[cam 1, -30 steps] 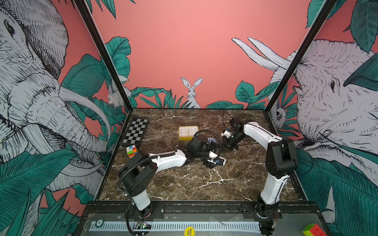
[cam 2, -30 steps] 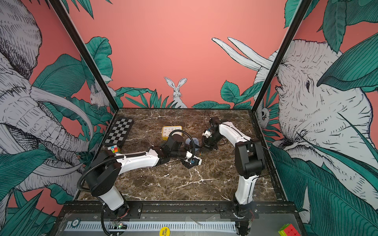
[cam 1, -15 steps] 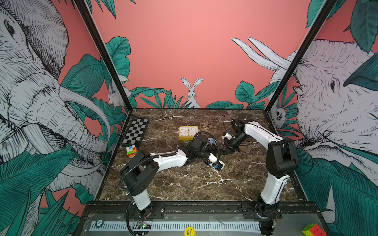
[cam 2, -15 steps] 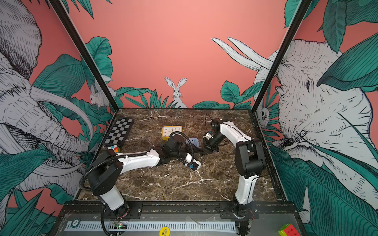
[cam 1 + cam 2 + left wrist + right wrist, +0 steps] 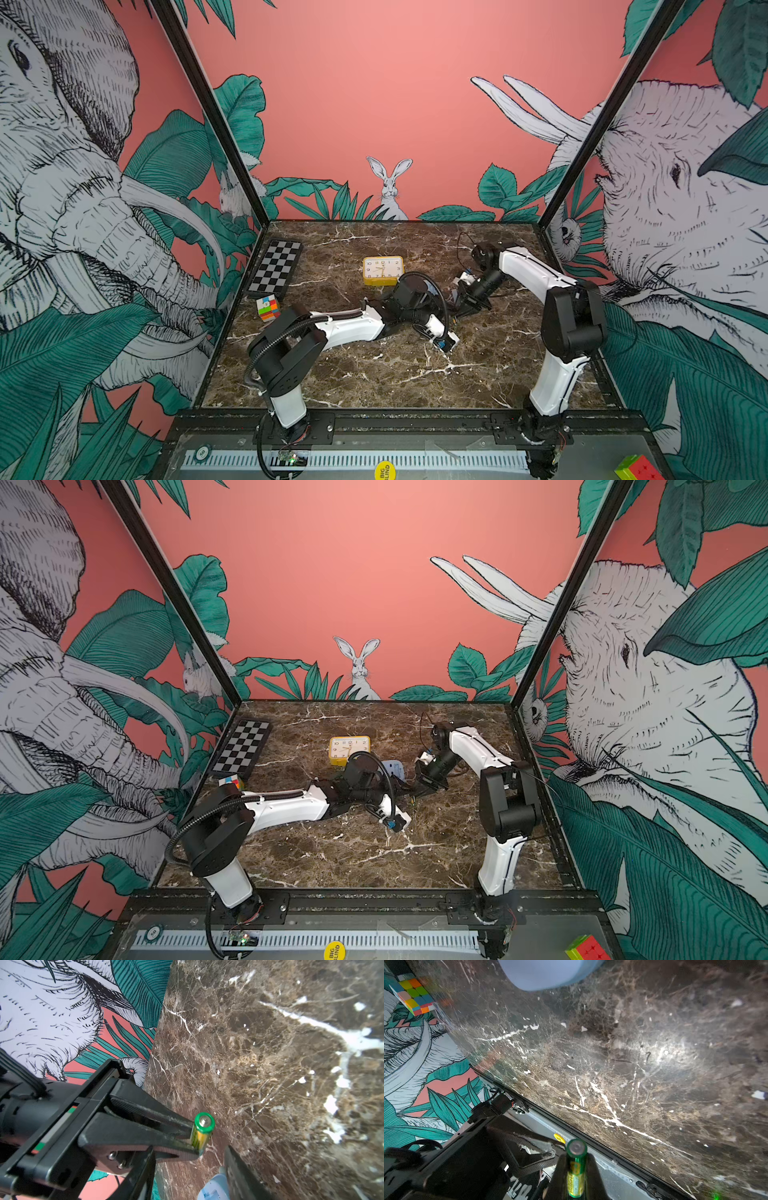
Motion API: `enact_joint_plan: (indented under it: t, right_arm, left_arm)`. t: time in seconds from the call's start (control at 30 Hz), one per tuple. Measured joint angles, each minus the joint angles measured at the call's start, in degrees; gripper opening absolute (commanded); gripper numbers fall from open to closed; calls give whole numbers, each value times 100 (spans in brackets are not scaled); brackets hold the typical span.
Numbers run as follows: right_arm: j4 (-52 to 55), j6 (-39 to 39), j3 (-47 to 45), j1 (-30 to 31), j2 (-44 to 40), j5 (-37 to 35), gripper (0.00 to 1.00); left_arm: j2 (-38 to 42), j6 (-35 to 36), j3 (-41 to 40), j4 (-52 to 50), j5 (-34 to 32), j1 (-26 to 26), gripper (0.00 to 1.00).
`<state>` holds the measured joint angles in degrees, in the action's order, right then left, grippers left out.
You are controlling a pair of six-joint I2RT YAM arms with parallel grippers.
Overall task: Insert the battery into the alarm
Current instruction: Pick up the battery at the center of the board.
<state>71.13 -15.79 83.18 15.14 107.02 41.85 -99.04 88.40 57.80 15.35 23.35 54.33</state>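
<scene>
**Mid-table, right of yellow clock (image 5: pixel 382 270): battery (image 5: pixel 575 1178) clamped in right gripper (image 5: pixel 576 1160)**

Top views: both arms meet low over the marble table (image 5: pixel 374 382), tips close together. The battery is a tiny green-yellow speck there in both top views. A blue case (image 5: pixel 392 767) lies between the clock and the right arm, partly behind the left arm. The clock lies face up. A chessboard (image 5: pixel 274 266) and a cube (image 5: pixel 267 307) sit by the left wall, well apart from the arms.

Right wrist view: two dark fingers pinch the battery from both sides, flat end toward the camera. The left gripper (image 5: pixel 548 1152) sits just beside it. Can't tell if that one is released or clenched; one fingertip is near the battery, contact unclear. The blue case is blurred at the frame edge.

Left wrist view: the right gripper's fingertips grasp the battery's lower half, nub end toward the camera. Another black finger (image 5: pixel 239 1167) shows just beside the battery, not touching. A corner of the blue case is near it.
</scene>
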Motion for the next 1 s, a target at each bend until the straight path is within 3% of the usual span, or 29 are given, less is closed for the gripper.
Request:
enact_joint_plan:
  t: [0.67,1.0]
  right_arm:
    - [-13,129,-118,-28,0,334,6]
    - [-20,125,-160,-28,0,339,6]
  left_arm:
    - [57,297,-621,1019,-678,540,56]
    - [-168,459,-568,1141,-953,533,33]
